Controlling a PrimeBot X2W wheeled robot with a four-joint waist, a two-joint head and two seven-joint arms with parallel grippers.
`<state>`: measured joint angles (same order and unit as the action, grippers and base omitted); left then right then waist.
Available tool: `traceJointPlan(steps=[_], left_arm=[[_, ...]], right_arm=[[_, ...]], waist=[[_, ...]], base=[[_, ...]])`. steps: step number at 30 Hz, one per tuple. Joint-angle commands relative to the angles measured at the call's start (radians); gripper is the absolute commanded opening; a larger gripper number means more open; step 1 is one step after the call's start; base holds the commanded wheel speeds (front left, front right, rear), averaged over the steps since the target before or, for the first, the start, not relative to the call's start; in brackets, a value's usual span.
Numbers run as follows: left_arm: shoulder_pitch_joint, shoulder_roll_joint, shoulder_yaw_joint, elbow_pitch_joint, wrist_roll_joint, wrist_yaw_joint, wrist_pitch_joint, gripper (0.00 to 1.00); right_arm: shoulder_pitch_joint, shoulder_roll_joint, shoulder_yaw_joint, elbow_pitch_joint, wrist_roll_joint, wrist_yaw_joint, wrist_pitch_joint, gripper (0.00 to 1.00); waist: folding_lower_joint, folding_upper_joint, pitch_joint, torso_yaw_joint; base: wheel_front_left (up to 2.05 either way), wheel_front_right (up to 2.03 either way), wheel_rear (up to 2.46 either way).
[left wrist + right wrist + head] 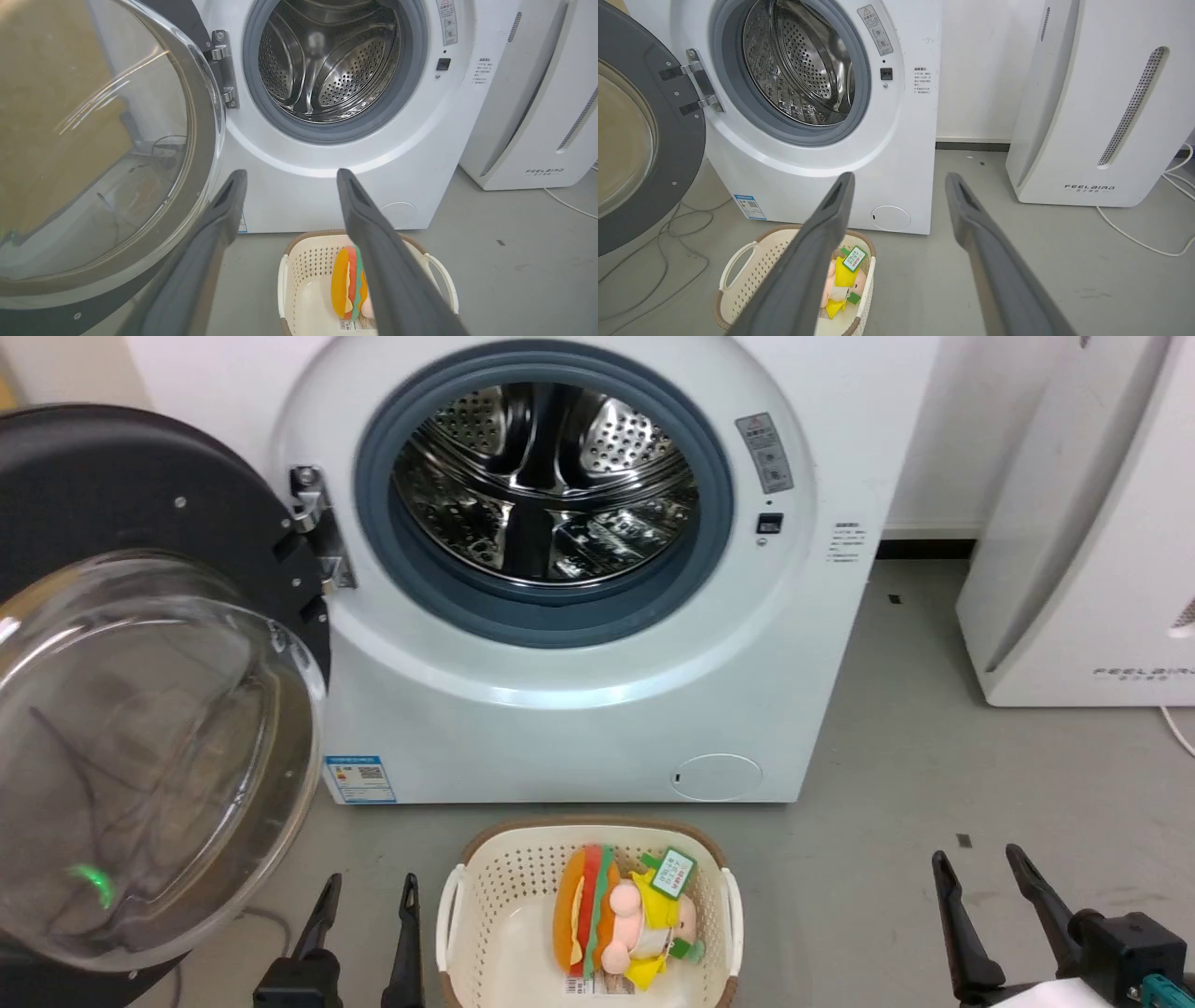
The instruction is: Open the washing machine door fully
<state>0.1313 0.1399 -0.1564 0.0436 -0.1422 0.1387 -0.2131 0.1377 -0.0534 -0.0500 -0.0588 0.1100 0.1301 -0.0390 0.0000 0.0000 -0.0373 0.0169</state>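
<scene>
Washing machine door point(112, 476) swung wide on its hinge point(313, 527), left of the steel drum point(546, 476), glass bowl point(140, 756) bulging outward. Left claw point(371, 879) spread open and empty, just beside the basket point(485, 845). Right claw point(976, 854) likewise open, gripping nothing.

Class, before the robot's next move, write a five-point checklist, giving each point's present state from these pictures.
1. Glossy black-rimmed round washing machine door swung clear of the steel drum: ok.
2. Door at the limit of its metal hinge: cannot tell.
3. Left end effector open, holding nothing: ok.
4. Right end effector open, holding nothing: ok.
5. Grey floor ahead free: not ok, a cream perforated plastic basket stands there.
</scene>
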Motion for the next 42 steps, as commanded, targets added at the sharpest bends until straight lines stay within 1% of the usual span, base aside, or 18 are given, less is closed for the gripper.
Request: traceJointPlan(steps=[1,7,14,15,42], left_arm=[[-0.018,0.005,-0.001,0.010,0.003,0.002,0.012,1.00],[-0.026,0.011,0.008,0.023,-0.007,0.011,0.024,1.00],[-0.025,0.015,0.010,0.037,-0.020,0.012,0.027,1.00],[-0.014,0.008,0.008,0.034,-0.019,0.008,0.028,0.00],[-0.036,-0.014,0.036,0.019,0.012,-0.020,0.064,0.00]], right_arm=[[0.018,0.003,0.001,-0.007,-0.009,0.001,0.004,1.00],[0.029,0.003,0.004,-0.011,-0.002,0.001,0.012,1.00],[0.024,0.003,0.013,-0.007,-0.001,0.001,0.014,1.00],[0.020,0.000,0.012,-0.007,-0.005,0.000,0.012,0.00],[-0.011,0.001,0.019,0.006,-0.025,0.000,0.017,0.00]], waist=[[0.0000,0.0000,0.001,-0.019],[0.0000,0.0000,0.002,-0.044],[0.0000,0.0000,0.000,-0.052],[0.0000,0.0000,0.000,-0.052],[0.0000,0.0000,0.007,-0.045]], base=[[0.00,0.00,0.00],[0.00,0.00,0.00],[0.00,0.00,0.00],[0.00,0.00,0.00],[0.00,0.00,0.00]])
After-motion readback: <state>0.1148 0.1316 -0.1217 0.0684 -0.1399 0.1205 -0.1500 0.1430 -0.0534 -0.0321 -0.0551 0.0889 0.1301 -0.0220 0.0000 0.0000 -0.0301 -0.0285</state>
